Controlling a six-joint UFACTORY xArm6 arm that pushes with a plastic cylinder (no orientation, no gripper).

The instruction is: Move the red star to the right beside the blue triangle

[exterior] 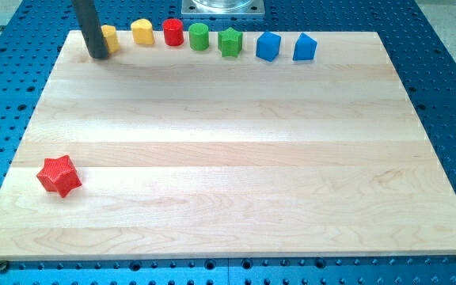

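Note:
The red star (59,175) lies near the board's bottom left corner. The blue triangle (305,47) stands at the right end of a row of blocks along the view's top edge. My tip (99,55) rests at the top left of the board, just left of a yellow block (110,38) that the rod partly hides. The tip is far above the red star and far left of the blue triangle.
The row along the top also holds a yellow hexagon-like block (142,32), a red cylinder (172,32), a green cylinder (199,36), a green star (229,42) and a blue cube-like block (268,46). The wooden board (236,158) lies on a blue perforated table.

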